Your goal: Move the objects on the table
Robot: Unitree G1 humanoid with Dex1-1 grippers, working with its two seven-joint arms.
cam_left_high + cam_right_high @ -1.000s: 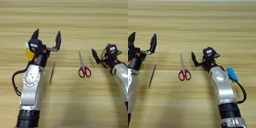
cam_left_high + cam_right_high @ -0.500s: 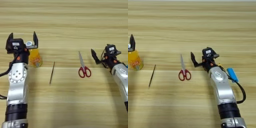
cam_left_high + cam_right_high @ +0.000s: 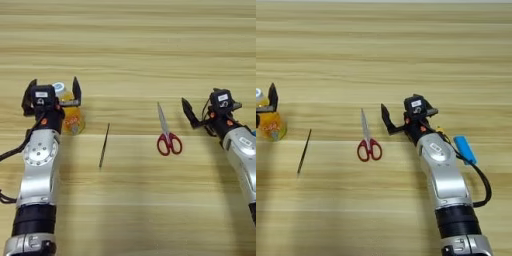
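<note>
Since a second ago the left gripper (image 3: 52,95) has swung out to its own left, away from the thin dark stick (image 3: 104,145), and the orange-juice bottle (image 3: 70,117) that it hid then now shows. Its two black fingers stand wide apart, one on each side of the bottle's white cap, and I cannot tell whether they touch it. The bottle stands upright, just under and in front of this gripper. The stick lies on the table (image 3: 130,45) to the right of the bottle, apart from it. The right gripper (image 3: 401,120) rests where it was, near the table's right side; it is spread wide open. The red-handled scissors (image 3: 368,142) lie closed just to its left, blades pointing away from the robot.
</note>
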